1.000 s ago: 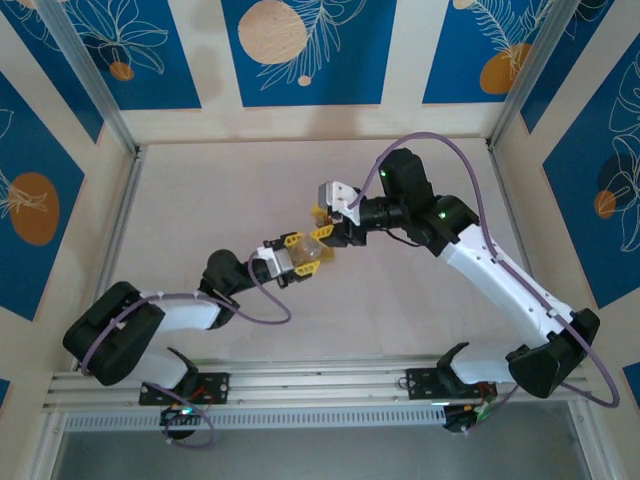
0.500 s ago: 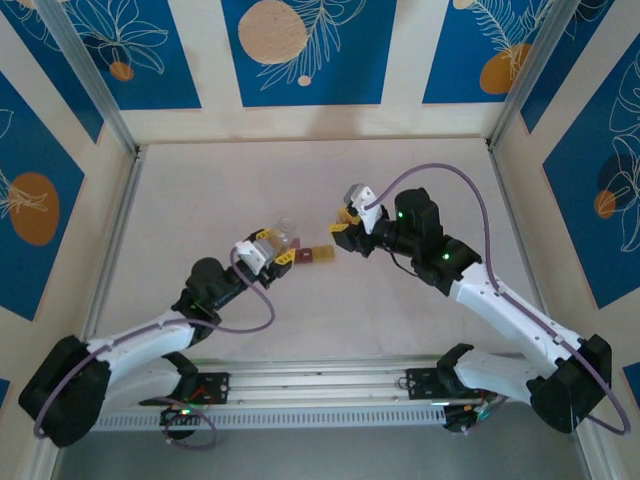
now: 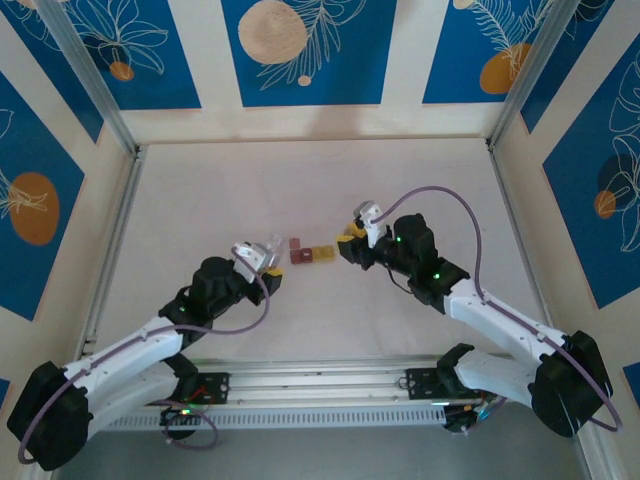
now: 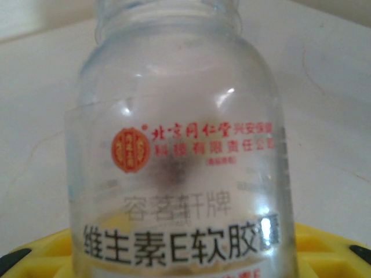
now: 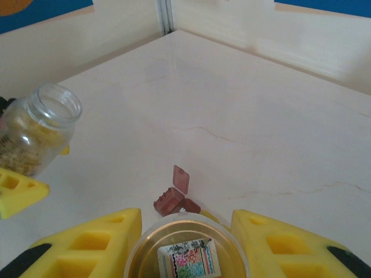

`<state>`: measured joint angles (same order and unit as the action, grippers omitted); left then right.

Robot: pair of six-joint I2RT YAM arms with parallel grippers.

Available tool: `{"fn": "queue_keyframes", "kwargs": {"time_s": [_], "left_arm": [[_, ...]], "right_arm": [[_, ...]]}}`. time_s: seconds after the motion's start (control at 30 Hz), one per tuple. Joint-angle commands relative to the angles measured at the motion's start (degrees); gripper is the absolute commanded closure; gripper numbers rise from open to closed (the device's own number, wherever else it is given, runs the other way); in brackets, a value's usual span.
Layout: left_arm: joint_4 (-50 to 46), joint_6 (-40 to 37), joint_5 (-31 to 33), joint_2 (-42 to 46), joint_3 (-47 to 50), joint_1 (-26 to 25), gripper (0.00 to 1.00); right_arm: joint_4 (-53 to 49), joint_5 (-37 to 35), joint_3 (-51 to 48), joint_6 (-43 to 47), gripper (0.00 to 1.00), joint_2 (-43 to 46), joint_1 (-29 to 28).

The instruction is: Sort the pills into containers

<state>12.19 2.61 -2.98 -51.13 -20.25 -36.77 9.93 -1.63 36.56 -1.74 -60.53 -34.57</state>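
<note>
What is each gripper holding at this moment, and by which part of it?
The left gripper holds the clear pill bottle by its lower body, mouth uncapped. The right gripper holds a round cap by its sides, between the yellow fingers.

Light falls bright and even from above, leaving only faint, soft shadows on the pale desk (image 3: pixel 200 200). From my left wrist, the glass bottle (image 4: pixel 179 174) sits so near that it blurs, with small white glints. From my right wrist, the far wall (image 5: pixel 290 29) washes out.

white arms, black joints (purple cables), yellow fingers (image 5: pixel 87 246).
</note>
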Motion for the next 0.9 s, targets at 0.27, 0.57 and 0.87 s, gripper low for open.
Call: {"fn": "queue_keyframes", "kwargs": {"time_s": [0.27,0.57,0.87], "left_arm": [[-14.92,2.25,-3.65,-4.99,-7.32,-0.18,1.00],[-13.36,0.47,-4.59,-11.95,-8.79,-0.18,1.00],[-9.85,0.12,-4.51,-17.91,-9.32,-0.22,1.00]], "right_arm": [[5.45,-3.28,-2.84,-2.41,1.00,0.33,0.19],[5.72,-3.09,-3.64,-3.01,1.00,0.48,0.11],[5.80,-3.01,-3.83,-3.59,1.00,0.12,0.11]]}}
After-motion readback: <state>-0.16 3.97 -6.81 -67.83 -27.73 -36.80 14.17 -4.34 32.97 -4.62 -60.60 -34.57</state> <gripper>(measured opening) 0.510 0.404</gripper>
